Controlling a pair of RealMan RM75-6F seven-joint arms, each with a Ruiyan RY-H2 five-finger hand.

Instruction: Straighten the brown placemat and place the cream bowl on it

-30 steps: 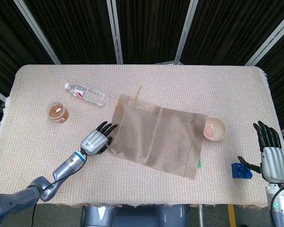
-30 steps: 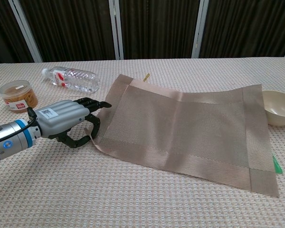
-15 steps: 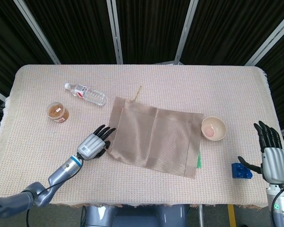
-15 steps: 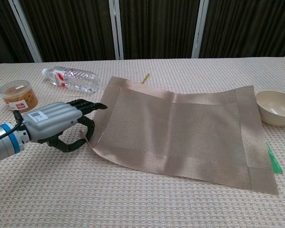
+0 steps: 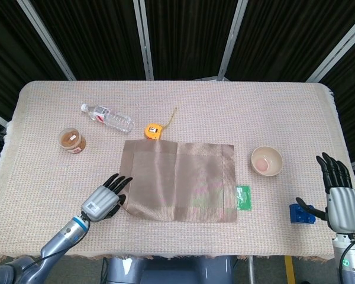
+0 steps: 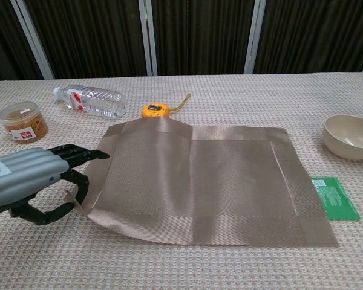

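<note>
Left hand [image 5: 104, 200] pinching brown placemat [image 5: 177, 180] corner; cream bowl [image 5: 266, 160] at 2 o'clock, nearer spread, empty right hand [image 5: 339, 199].

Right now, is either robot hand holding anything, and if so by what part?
The left robot hand pinches the brown placemat by its near left corner, which is lifted slightly off the table. The right robot hand holds nothing, its fingers spread.

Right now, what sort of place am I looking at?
Probably a robot test setup, not a home: a cloth-covered table before black curtains, with unrelated props on it, such as a water bottle, tape measure and brown placemat.
</note>
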